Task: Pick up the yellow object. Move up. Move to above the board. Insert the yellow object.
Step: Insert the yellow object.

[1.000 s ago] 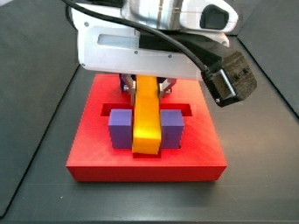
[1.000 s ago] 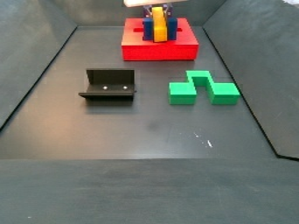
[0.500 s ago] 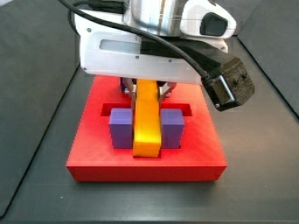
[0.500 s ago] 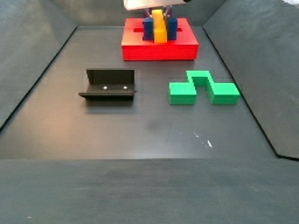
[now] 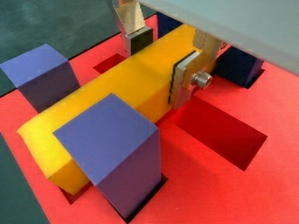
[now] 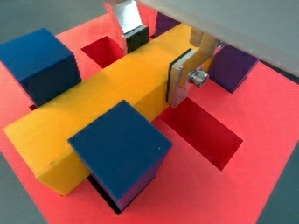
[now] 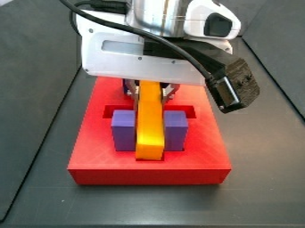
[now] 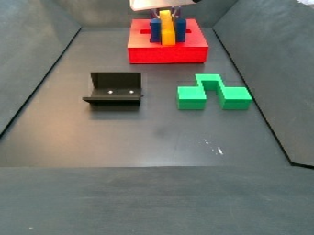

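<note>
Closed on the long narrow yellow-orange rectangular bar, the jaws of the robot's gripper press its two long sides, flat silver fingers with dark pads gripping near the middle. Both wrist views show this hold. The yellow object lies lengthwise in the gap between upright blue and purple square posts, seemingly lowered into a channel on the large flat red square board. Those posts flank the bar closely, likely guiding it into place. Dark square recesses sit open in the board's surface beside the gripper. Insertion looks nearly or fully done, though the bar's seating depth cannot be judged. Elsewhere, well apart from the board, a dark L-shaped fixture and a green zigzag block rest on the dark floor.
</note>
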